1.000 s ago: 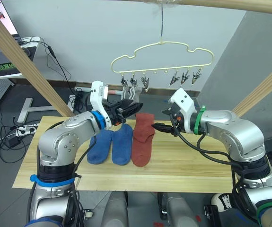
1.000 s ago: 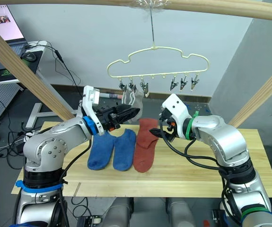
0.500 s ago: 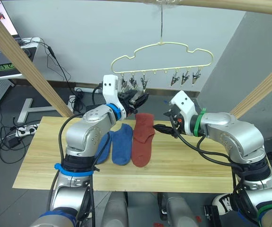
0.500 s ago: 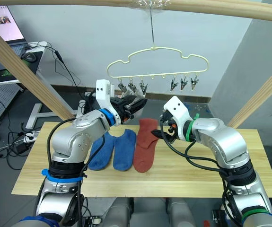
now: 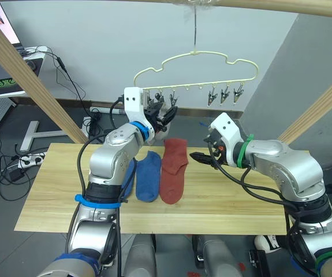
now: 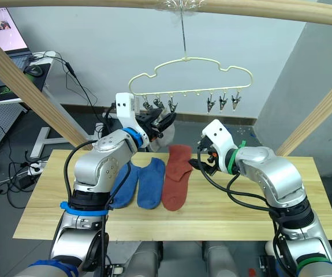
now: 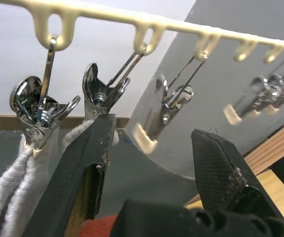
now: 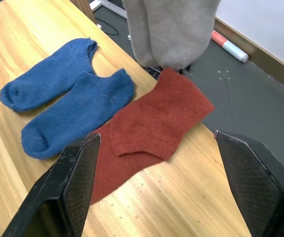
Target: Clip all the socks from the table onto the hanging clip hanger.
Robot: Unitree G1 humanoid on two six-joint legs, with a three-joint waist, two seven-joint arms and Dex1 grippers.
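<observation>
Your two grey socks (image 8: 170,29) hang clipped; two blue (image 8: 67,106) and the red (stacked) (image 8: 149,131) remain on the table (image 5: 223,199); both tools (image 7: 151,143) (image 8: 156,182) gape empty.

Premises: a robotics lab or test room. Evidence: a wooden-pole frame (image 5: 27,75) erected over a wooden table (image 5: 223,202); at ten o'clock, a desk with monitor (image 6: 4,29); loose cables (image 5: 10,164) trail across the grey floor.

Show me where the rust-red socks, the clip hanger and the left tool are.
rust-red socks (image 8: 151,126): right wrist view, middle of the upper sock's knit.
clip hanger (image 5: 196,53): left eye view, top of the pale-yellow wire outline.
left tool (image 7: 151,148): left wrist view, gap midway between its open fingertips.
</observation>
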